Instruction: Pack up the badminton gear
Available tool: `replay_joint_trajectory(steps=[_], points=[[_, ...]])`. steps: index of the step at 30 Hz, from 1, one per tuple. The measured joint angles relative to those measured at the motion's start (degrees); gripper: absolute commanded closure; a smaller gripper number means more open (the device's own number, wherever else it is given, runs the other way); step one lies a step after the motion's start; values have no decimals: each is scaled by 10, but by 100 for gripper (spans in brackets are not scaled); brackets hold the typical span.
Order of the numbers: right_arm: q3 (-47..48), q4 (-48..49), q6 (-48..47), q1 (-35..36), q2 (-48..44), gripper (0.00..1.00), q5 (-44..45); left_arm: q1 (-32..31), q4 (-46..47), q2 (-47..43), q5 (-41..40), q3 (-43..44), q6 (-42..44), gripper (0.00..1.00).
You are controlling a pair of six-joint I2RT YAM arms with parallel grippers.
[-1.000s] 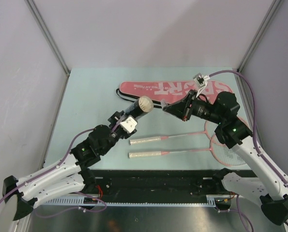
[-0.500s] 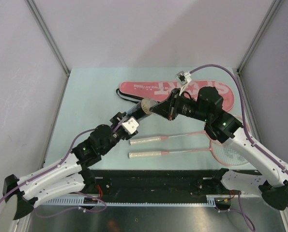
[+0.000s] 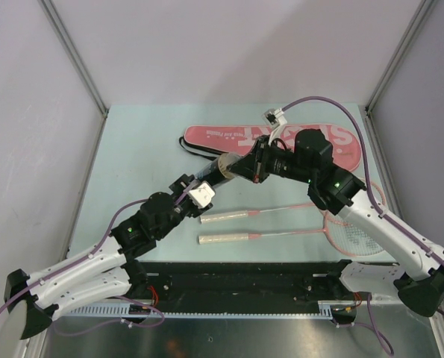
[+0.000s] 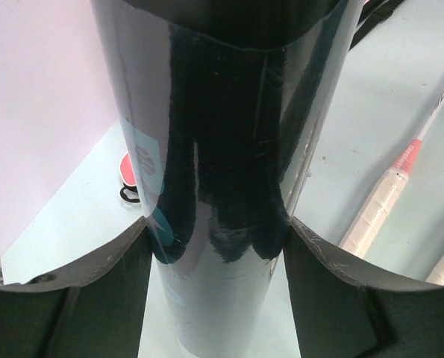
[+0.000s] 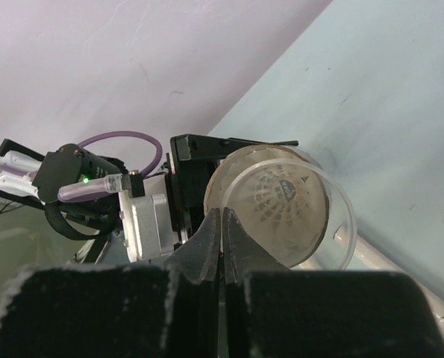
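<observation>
Pale green covers the tabletop (image 3: 132, 164), and along its far edge lies the long pink racket bag (image 3: 222, 136), flat, with white "SPORT" lettering. Its black strap (image 3: 192, 147) is bunched at the left end, while the right arm crosses over its right half.

Nearer the front edge the two rackets lie side by side and almost parallel, the farther racket (image 3: 223, 217) and the nearer racket (image 3: 223, 239). Their white handles point toward the middle of the table. Their pink heads lie toward the right edge, partly under the right arm.

The dark glossy tube (image 3: 223, 167) is held tilted above the middle of the tabletop, just in front of the bag, with its open mouth facing the right arm. The left gripper (image 4: 218, 261) clamps it, one of the fingers (image 4: 110, 283) on each side of the barrel.

The right gripper (image 5: 222, 224) sits at the tube's mouth with its fingers pressed together. Whether they pinch the clear rim cannot be told.

A white feather shuttlecock (image 5: 277, 192) sits inside the tube, seen through the mouth.
</observation>
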Motion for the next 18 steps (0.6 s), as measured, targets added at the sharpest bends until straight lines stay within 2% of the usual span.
replay_joint_trajectory(steps=[18], points=[[3, 19, 25, 15, 19, 100, -31, 0, -7, 0, -1, 0, 0, 87]])
